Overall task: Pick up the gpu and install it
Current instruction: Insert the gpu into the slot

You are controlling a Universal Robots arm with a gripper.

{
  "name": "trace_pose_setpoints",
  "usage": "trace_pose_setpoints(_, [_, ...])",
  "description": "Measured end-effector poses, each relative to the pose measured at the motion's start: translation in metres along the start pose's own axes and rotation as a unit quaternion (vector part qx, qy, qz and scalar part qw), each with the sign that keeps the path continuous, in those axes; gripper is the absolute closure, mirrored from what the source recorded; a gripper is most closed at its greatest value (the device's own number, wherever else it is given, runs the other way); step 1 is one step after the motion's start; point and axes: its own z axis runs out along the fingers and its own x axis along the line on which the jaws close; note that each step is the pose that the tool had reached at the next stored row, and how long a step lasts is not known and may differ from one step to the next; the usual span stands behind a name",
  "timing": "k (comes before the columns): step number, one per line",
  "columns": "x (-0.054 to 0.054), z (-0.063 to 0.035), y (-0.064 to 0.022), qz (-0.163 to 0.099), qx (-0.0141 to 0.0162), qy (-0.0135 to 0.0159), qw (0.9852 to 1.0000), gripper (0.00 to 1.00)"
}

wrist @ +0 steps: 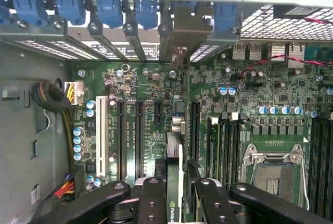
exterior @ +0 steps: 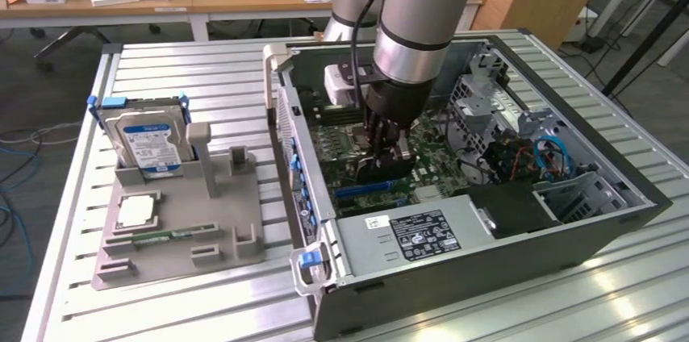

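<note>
The gpu (exterior: 379, 171) is a thin dark card standing on edge inside the open computer case (exterior: 635, 197), low over the green motherboard (exterior: 431, 166). My gripper (exterior: 386, 142) reaches straight down into the case and is shut on the card's upper edge. In the wrist view the gpu (wrist: 175, 153) runs edge-on between my black fingers (wrist: 151, 193). It lies along a motherboard slot, and its pale end bracket (wrist: 179, 60) sits at the case's rear slot openings. My gripper (wrist: 176, 188) clamps it from both sides.
A grey holder tray (exterior: 215, 221) on the slatted table carries a silver blue-labelled hard drive (exterior: 151, 144) and a small green memory stick (exterior: 161, 237). Inside the case are the power supply (exterior: 425, 233), drive cages (exterior: 485, 100), long black slots (wrist: 139, 135) and the CPU socket (wrist: 273, 172).
</note>
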Motion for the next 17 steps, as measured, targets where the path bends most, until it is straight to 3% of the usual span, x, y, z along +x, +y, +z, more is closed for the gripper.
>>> trace_pose_setpoints(17, [-0.0007,0.0004,0.0,-0.004,-0.0001,0.0,1.0,0.74])
